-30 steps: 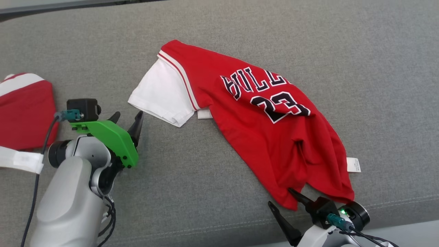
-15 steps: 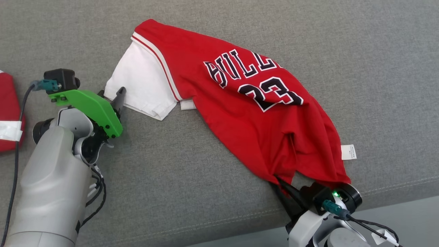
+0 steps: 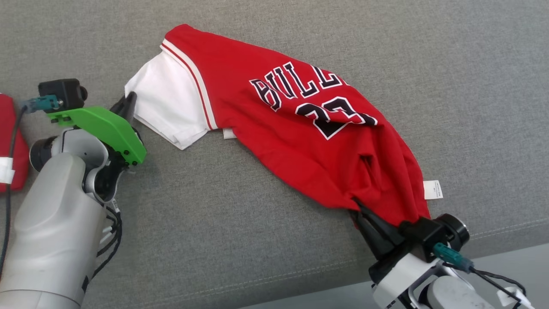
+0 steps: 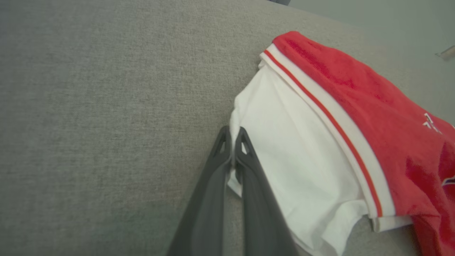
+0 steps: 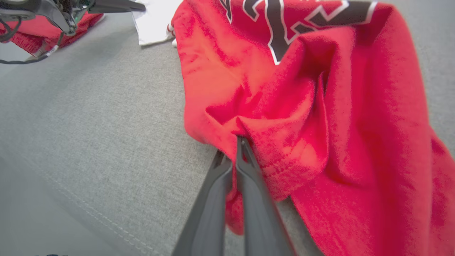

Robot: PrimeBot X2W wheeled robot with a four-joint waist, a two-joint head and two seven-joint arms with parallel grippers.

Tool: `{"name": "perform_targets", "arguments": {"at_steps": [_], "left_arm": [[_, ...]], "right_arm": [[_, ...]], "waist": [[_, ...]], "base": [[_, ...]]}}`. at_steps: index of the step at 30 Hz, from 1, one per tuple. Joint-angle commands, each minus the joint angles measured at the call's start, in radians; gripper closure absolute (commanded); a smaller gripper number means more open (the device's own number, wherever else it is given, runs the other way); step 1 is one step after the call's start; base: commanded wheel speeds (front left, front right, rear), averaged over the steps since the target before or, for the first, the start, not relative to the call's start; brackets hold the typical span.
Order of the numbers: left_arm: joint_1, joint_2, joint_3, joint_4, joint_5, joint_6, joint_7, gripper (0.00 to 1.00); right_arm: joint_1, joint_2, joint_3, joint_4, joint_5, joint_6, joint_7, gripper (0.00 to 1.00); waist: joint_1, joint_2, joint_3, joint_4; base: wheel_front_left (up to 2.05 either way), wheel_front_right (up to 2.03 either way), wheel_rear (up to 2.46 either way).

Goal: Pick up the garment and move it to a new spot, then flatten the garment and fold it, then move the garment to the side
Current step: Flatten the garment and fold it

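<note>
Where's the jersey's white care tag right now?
Head view, right side: the white tag sticks out from the red jersey at its right edge onto the grey cushion, close to the right gripper, which is shut on the hem.

A grey woven upholstered surface (image 3: 223, 223), with a stitched seam along its near edge, carries everything. On it lies the red garment (image 3: 300, 141), stretched diagonally and rumpled. Its white sleeve (image 3: 167, 107) points left and its lower hem is bunched near the seam. At the far left lies a second red piece (image 3: 5, 128) with a white band, possibly another garment, cut off by the frame.
</note>
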Motion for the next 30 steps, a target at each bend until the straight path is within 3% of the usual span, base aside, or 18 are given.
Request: {"name": "perform_targets", "arguments": {"at_steps": [1, 10, 16, 23, 30], "left_arm": [[0.010, 0.021, 0.003, -0.026, -0.013, -0.003, -0.018, 1.00], [0.046, 0.091, 0.040, -0.228, -0.030, 0.021, -0.060, 1.00], [0.077, 0.132, 0.091, -0.437, -0.039, 0.081, -0.077, 1.00], [0.037, 0.178, 0.131, -0.657, -0.016, 0.177, -0.040, 1.00], [-0.079, 0.201, 0.123, -0.716, 0.015, 0.220, 0.021, 1.00]], "right_arm": [[0.017, -0.025, -0.020, -0.045, 0.007, -0.002, -0.012, 1.00], [0.063, -0.083, -0.132, -0.263, 0.021, -0.002, -0.025, 1.00], [0.003, -0.123, -0.210, -0.344, 0.057, -0.002, -0.009, 1.00], [-0.223, -0.184, -0.215, -0.342, 0.128, -0.002, 0.040, 1.00], [-0.534, -0.267, -0.116, -0.245, 0.179, -0.002, 0.076, 1.00]], "waist": [[-0.0001, 0.0000, -0.010, 0.004], [-0.0001, 0.0000, -0.066, 0.014], [-0.0001, 0.0000, -0.113, 0.015], [-0.0001, 0.0000, -0.177, 0.015], [-0.0001, 0.0000, -0.229, 0.027]], "base": [[0.00, 0.00, 0.00], [0.00, 0.00, 0.00], [0.00, 0.00, 0.00], [0.00, 0.00, 0.00], [0.00, 0.00, 0.00]]}}
